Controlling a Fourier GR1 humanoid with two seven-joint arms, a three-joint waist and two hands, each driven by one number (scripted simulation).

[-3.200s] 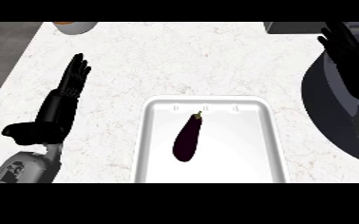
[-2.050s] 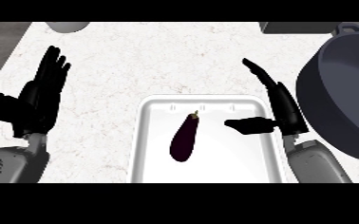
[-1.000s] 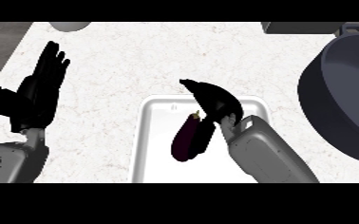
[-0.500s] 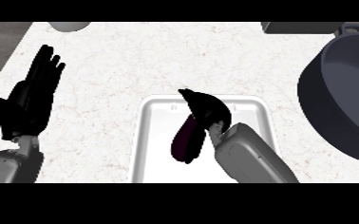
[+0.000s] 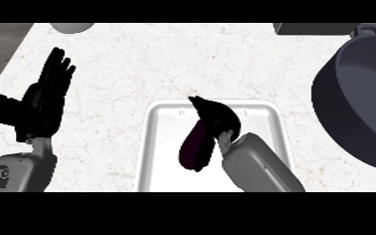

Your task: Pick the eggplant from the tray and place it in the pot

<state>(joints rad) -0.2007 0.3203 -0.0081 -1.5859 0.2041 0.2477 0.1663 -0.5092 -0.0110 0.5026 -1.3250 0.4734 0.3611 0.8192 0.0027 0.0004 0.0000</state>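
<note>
The dark purple eggplant (image 5: 194,149) lies lengthwise in the white tray (image 5: 158,144) at the lower middle of the head view. My right hand (image 5: 217,114) is over the eggplant's upper end, fingers curled down on it and hiding that end. The big dark pot (image 5: 349,99) stands at the right edge, partly cut off. At the left, my left hand (image 5: 47,97) rests open with its fingers up, away from the tray.
A grey round object (image 5: 72,27) shows at the top left edge and a dark block (image 5: 308,28) at the top right. The white speckled counter (image 5: 183,59) spreads between the tray and the far edge.
My right hand swung in from beside the pot, came over the tray and lowered onto the eggplant's upper end, its fingers curling. The left hand stayed open at the left.
</note>
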